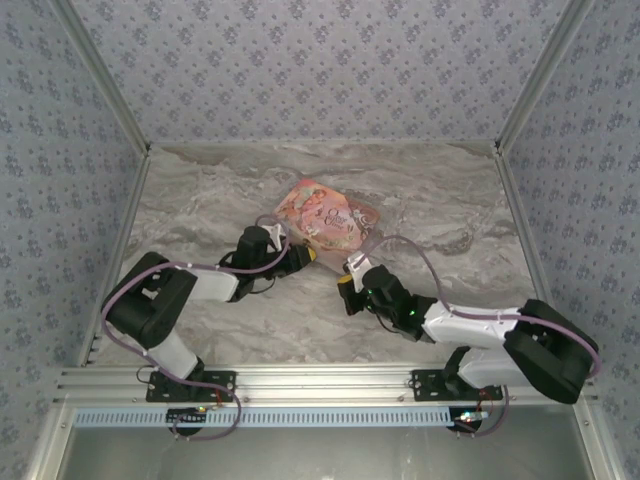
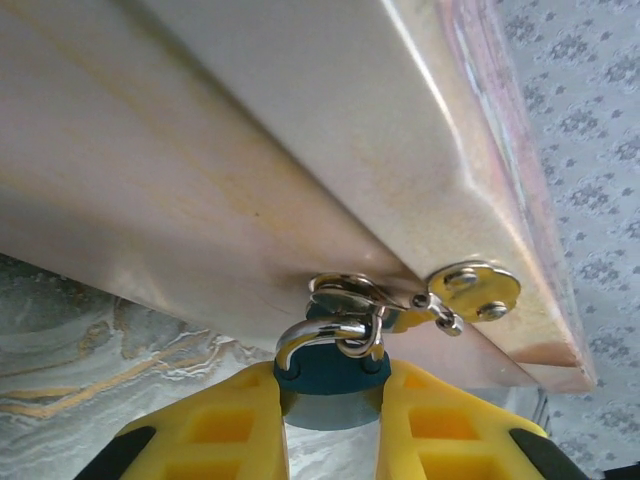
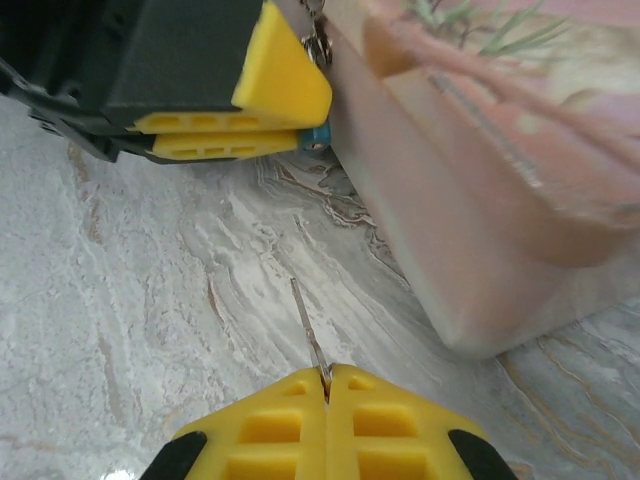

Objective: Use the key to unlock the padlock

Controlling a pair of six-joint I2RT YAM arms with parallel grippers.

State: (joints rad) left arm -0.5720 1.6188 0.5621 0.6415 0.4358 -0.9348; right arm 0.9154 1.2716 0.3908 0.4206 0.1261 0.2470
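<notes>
Right tool [image 3: 327, 373] pinches the thin key [image 3: 306, 320]; left tool [image 2: 332, 374] clamps the teal padlock [image 2: 330, 392] at the pink box's [image 1: 328, 215] edge.

The top external camera looks down from above and behind, with the two black arm bases [image 1: 190, 384] along its lower edge, and takes in the whole grey-veined marble tabletop [image 1: 200, 200] from afar. The left wrist camera faces past the left gripper [image 2: 330, 392] at bottom centre, very close to the small blue-teal padlock [image 2: 326, 368] and the pink illustrated box [image 2: 300, 150]. The right wrist camera sits low over the marble and faces past the right gripper [image 3: 327, 385] and thin silver key [image 3: 308, 320]. Both wrist views share the box and padlock.
</notes>
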